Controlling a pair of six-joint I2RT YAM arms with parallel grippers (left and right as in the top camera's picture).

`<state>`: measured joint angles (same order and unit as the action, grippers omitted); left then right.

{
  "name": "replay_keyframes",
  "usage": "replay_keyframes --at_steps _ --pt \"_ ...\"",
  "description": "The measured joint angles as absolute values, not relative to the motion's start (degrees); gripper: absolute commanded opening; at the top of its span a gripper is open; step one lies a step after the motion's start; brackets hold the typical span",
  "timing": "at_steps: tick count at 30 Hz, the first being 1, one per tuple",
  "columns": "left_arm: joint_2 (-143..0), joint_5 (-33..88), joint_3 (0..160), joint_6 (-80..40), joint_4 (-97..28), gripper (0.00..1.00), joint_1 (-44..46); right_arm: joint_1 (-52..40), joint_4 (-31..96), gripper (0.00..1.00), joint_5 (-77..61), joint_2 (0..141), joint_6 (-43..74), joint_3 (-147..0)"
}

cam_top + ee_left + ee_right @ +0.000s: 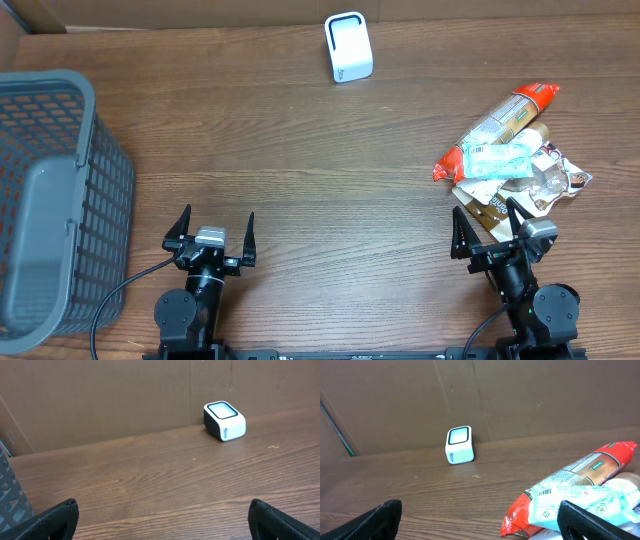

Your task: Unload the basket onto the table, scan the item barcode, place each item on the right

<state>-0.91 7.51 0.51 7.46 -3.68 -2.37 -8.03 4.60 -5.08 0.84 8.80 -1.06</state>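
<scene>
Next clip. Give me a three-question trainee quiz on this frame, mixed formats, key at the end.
1. True or false: the left end effector and the right end effector are both open and hold nothing.
2. The pile of snack packets lies nearest to: A) the white scanner; B) the right end effector; C) the left end effector.
3. Fill in: the grey basket stands on the ___ arm's side.
Key: 1 true; 2 B; 3 left.
</scene>
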Motion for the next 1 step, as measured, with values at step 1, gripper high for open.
replay_keyframes --at_steps 1 --pt "-0.91 7.51 0.51 7.46 -3.68 1.00 -2.35 -8.03 4.58 1.00 -5.08 0.84 8.80 -1.06"
